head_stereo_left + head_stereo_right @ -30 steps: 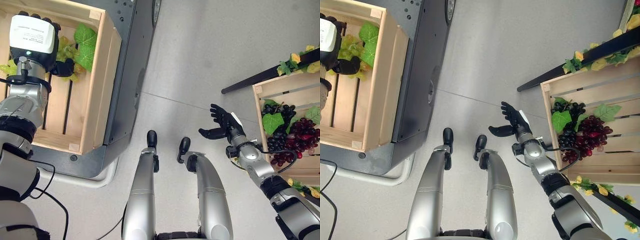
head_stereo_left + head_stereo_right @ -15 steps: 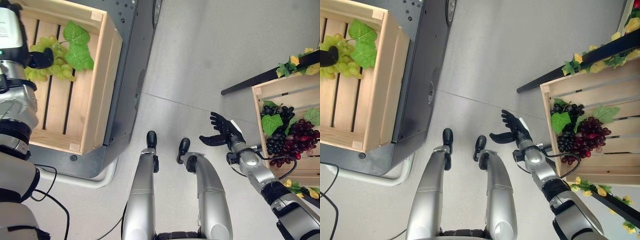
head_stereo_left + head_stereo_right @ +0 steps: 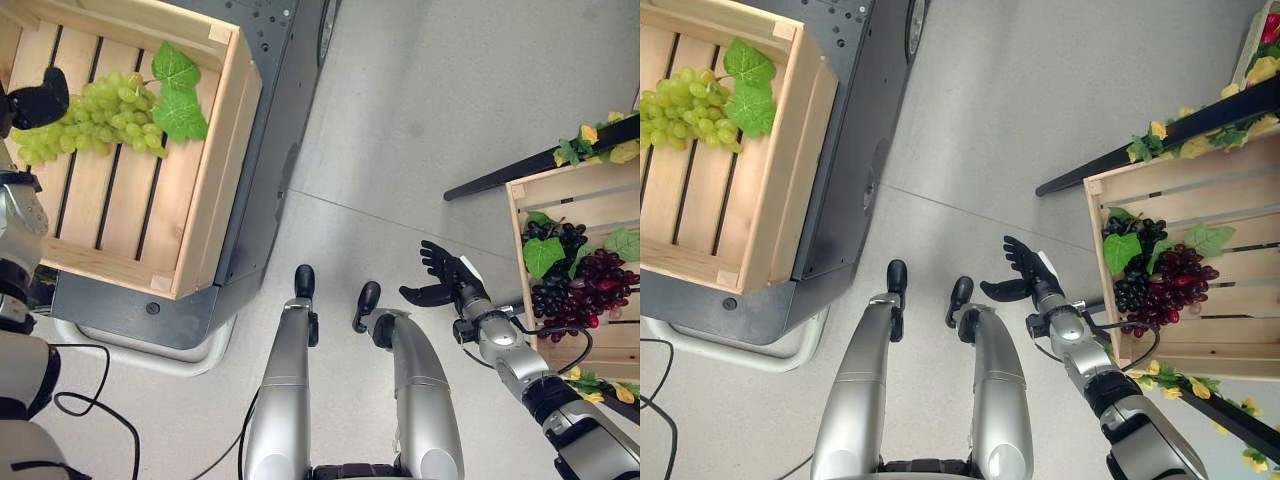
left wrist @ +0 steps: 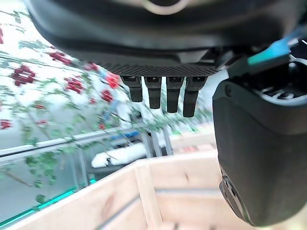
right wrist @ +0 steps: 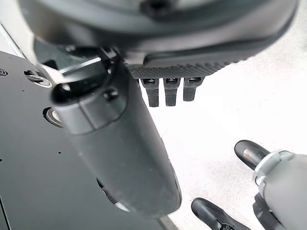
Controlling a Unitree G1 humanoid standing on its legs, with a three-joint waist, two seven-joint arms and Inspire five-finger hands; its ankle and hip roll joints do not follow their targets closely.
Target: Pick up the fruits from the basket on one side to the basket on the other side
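A bunch of green grapes [image 3: 88,117] with two leaves lies free in the pale wooden crate [image 3: 216,170] at the upper left. My left hand [image 3: 36,100] hovers at the crate's left side, just beside the bunch, open and holding nothing; its fingers [image 4: 163,95] are straight. Dark grapes [image 3: 552,297] and red grapes [image 3: 601,273] lie in the wooden crate [image 3: 515,222] at the right. My right hand [image 3: 446,282] hangs open over the floor, a short way left of that crate, thumb [image 5: 120,153] spread and nothing in it.
The left crate rests on a dark grey platform [image 3: 272,140] with a rounded white base. A black bar [image 3: 500,176] trimmed with yellow flowers and leaves slants above the right crate. Grey floor [image 3: 420,110] lies between the crates.
My left hand has moved up off the green grapes and drawn back to the left; the bunch still lies on the crate's slats. The camera has shifted slightly. The right hand has barely moved.
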